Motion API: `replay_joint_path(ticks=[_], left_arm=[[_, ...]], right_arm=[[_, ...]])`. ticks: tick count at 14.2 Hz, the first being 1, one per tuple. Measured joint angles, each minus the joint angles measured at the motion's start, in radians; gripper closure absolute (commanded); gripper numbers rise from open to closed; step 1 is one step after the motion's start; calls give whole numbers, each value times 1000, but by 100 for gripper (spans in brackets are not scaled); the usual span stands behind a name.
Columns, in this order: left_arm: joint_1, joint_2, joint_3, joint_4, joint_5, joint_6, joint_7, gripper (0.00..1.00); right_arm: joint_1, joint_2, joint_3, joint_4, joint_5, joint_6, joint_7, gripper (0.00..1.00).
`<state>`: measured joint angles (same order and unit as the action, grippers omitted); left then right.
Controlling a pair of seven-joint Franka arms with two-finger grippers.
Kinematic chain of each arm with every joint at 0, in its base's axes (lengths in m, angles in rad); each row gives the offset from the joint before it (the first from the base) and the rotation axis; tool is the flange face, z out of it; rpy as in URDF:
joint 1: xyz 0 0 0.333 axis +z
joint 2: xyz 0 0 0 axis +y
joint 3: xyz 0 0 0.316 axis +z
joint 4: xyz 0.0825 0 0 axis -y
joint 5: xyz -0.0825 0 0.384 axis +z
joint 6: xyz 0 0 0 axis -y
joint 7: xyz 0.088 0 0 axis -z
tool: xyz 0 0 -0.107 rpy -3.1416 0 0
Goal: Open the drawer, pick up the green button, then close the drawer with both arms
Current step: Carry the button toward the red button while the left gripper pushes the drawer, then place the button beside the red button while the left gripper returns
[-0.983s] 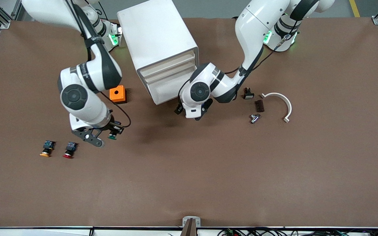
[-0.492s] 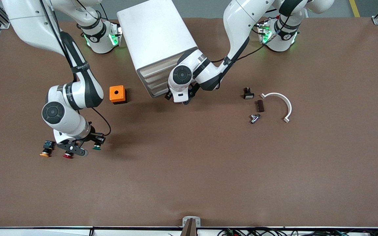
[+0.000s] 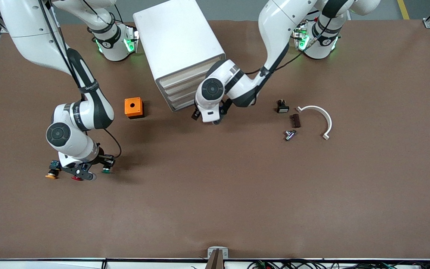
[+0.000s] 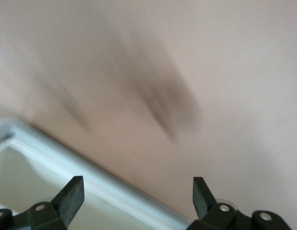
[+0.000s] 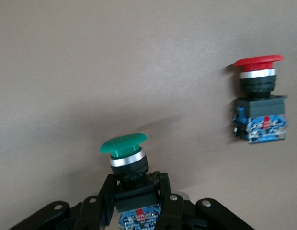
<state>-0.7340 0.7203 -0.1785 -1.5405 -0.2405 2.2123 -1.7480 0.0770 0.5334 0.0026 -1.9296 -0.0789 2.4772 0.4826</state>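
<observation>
My right gripper is shut on the green-capped button, low over the table toward the right arm's end. In the right wrist view the fingers clamp its black-and-blue body, and the green cap points away from the gripper. The white cabinet stands near the arms' bases, and its cream drawer fronts sit flush. My left gripper is open and empty just in front of the lowest drawer. The left wrist view shows its spread gripper over a white edge.
A red-capped button lies beside the held one, partly under my right gripper, and also shows in the right wrist view. A yellow-capped button lies beside it. An orange box, a white curved piece and small dark parts lie on the table.
My right gripper carried the green button down beside the red one. The lowest drawer, sticking out a second ago, is now flush. My left gripper went to its front, then drew back slightly.
</observation>
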Motion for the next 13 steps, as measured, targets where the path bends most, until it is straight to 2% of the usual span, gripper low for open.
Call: replay_joint_path(ticks=[3, 7, 10, 13], left_arm=[[141, -85, 5, 6, 118, -60, 29, 0], [319, -225, 6, 14, 214, -166, 124, 0], [439, -316, 8, 29, 224, -274, 299, 0], [568, -392, 10, 58, 225, -416, 558, 0]], right_arm=[[-25, 19, 0, -6, 0, 26, -18, 100], [-47, 29, 0, -6, 0, 38, -32, 100], [-59, 29, 0, -6, 0, 58, -72, 100], [-70, 29, 0, -3, 0, 71, -109, 100]])
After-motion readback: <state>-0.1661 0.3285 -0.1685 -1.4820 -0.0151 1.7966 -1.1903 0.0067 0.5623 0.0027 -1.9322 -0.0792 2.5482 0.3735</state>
